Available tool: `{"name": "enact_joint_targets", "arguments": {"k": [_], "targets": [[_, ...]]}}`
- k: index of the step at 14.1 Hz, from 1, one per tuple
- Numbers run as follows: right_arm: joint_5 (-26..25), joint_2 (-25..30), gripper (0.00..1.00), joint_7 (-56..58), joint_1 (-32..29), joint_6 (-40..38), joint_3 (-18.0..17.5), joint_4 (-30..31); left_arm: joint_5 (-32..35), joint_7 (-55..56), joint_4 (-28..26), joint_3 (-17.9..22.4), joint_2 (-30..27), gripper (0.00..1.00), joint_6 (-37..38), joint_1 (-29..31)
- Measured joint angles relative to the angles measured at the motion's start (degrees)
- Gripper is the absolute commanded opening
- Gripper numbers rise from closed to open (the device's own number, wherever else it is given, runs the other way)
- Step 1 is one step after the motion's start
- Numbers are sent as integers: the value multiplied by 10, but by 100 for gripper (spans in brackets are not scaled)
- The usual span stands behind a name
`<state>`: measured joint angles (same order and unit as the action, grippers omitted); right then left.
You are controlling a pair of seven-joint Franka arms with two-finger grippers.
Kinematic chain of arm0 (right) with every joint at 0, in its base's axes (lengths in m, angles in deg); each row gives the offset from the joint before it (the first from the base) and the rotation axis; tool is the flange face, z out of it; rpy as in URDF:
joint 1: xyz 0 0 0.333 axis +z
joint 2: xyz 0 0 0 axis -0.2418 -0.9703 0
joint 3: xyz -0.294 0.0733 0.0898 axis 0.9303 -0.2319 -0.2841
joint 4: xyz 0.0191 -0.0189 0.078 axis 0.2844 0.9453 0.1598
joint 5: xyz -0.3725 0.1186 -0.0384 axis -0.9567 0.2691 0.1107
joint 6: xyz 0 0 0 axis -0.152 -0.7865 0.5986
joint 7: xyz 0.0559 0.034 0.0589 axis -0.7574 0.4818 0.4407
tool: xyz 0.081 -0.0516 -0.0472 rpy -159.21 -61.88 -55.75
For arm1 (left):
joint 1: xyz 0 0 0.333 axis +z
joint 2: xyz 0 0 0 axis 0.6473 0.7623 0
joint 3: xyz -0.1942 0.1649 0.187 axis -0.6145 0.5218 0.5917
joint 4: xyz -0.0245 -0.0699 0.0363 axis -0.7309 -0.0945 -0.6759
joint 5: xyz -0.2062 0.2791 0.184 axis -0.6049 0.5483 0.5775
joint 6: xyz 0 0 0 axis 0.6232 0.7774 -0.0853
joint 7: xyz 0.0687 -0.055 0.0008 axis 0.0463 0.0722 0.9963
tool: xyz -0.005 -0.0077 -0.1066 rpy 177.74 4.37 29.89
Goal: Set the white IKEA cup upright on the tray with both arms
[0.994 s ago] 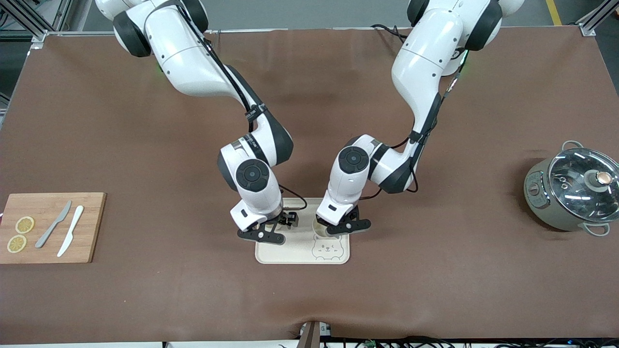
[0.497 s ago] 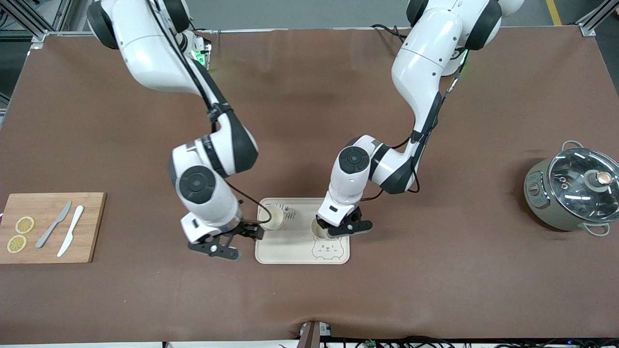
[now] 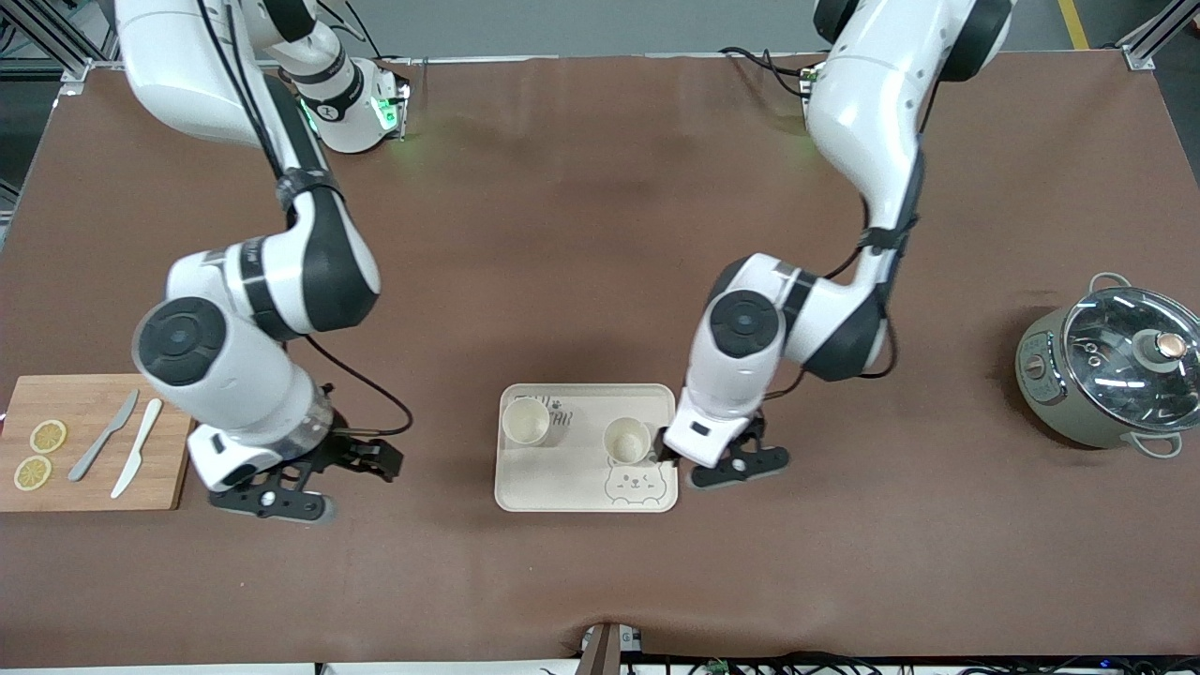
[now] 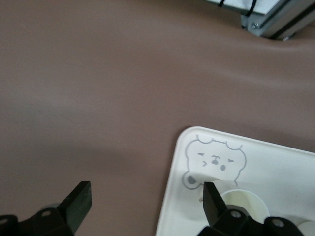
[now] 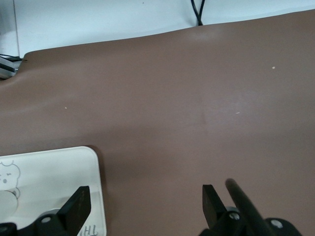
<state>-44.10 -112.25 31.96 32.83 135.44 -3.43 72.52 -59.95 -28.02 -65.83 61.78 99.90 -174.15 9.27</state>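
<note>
The cream tray [image 3: 574,483] with the bear face lies mid-table. Two white cups stand upright on it, one [image 3: 525,422] toward the right arm's end and one [image 3: 626,439] toward the left arm's end. My left gripper [image 3: 722,461] is open and empty, just off the tray's edge toward the left arm's end. In the left wrist view my left gripper [image 4: 145,191] stands beside the tray [image 4: 285,167] and a cup [image 4: 244,199]. My right gripper [image 3: 323,478] is open and empty, between the cutting board and the tray. In the right wrist view my right gripper [image 5: 145,194] is open beside the tray's corner [image 5: 54,172].
A wooden cutting board [image 3: 98,473] with two lemon slices and two knives lies at the right arm's end. A grey pot with a glass lid [image 3: 1111,370] stands at the left arm's end.
Both grippers have let go of the cups and drawn away. The right arm swung far toward its end of the table. The left gripper moved off the tray. Both cups stay upright.
</note>
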Motion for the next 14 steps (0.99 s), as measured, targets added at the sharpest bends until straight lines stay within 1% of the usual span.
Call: {"name": "enact_joint_targets", "arguments": {"k": [2, 6, 8, 10, 12, 14], "targets": [[0, 18, 100, 35, -18, -2, 0, 21, -11, -56, 2, 0, -30, 100, 45, 26], [0, 73, 100, 76, -58, -8, 0, 83, -18, -168, 3, 1, -76, 100, 93, 80], [9, 118, 100, 101, -76, -9, 0, 132, -21, -221, 1, 1, -90, 100, 101, 113], [20, 166, 100, 137, -99, -11, 0, 181, -22, -260, -8, 1, -92, 100, 101, 137], [25, 211, 100, 165, -120, -12, 0, 226, -23, -307, -28, 1, -93, 100, 101, 153], [27, 255, 100, 177, -132, -13, 0, 270, -28, -354, -58, -1, -109, 100, 99, 178]]}}
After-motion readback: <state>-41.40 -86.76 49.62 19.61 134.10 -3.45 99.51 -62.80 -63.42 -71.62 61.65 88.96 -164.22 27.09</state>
